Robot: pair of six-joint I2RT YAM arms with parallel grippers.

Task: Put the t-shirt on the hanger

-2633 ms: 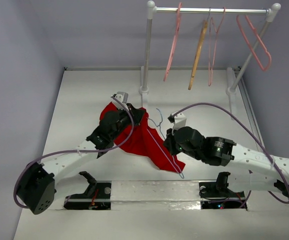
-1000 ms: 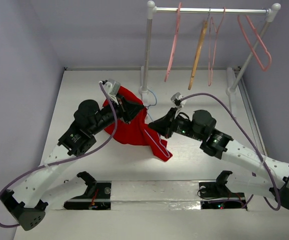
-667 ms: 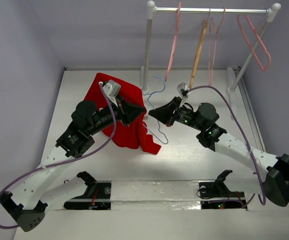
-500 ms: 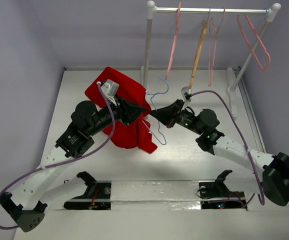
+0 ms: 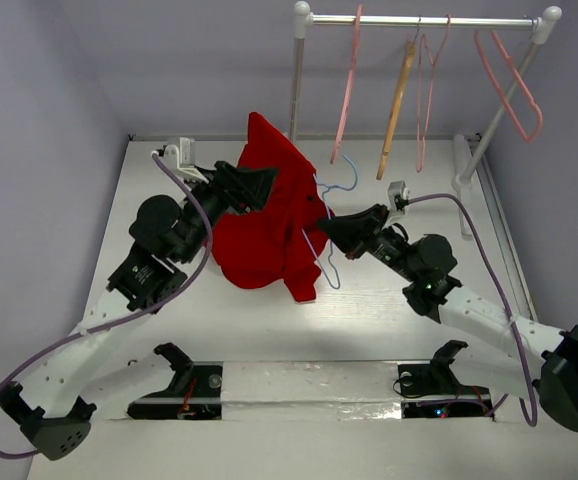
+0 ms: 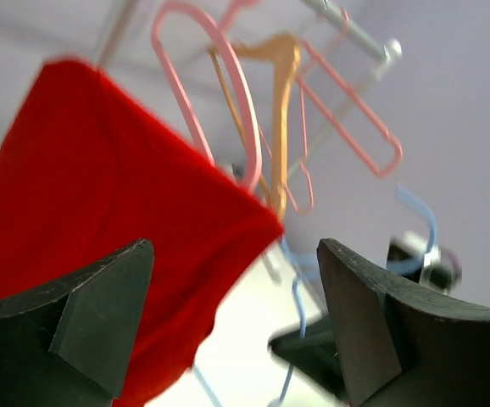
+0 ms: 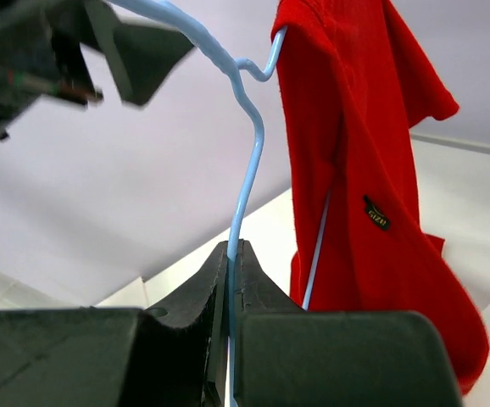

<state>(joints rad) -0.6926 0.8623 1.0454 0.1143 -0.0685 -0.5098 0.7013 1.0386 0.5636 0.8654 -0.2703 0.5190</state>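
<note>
The red t-shirt (image 5: 259, 225) hangs in the air, draped over the thin pale-blue hanger (image 5: 326, 268), whose hook (image 5: 346, 172) points up toward the rack. My right gripper (image 5: 322, 226) is shut on the hanger's wire just below the hook, seen up close as the hanger (image 7: 243, 182) pinched between the closed jaws, with the t-shirt (image 7: 359, 153) hanging to its right. My left gripper (image 5: 267, 183) stands open at the shirt's upper left edge. In the left wrist view its fingers (image 6: 101, 309) are wide apart with nothing between them, and the t-shirt (image 6: 84, 186) lies beyond the left one.
A clothes rack (image 5: 294, 100) stands at the back of the table, its rail (image 5: 429, 20) carrying pink hangers (image 5: 346, 85) and a tan wooden hanger (image 5: 397, 105). Grey walls close in left and right. The rack's foot (image 5: 462, 160) sits at the back right.
Both arms have lifted and moved back toward the rack. The left gripper opened and let go of the t-shirt, which now hangs from the hanger held by the right gripper.
</note>
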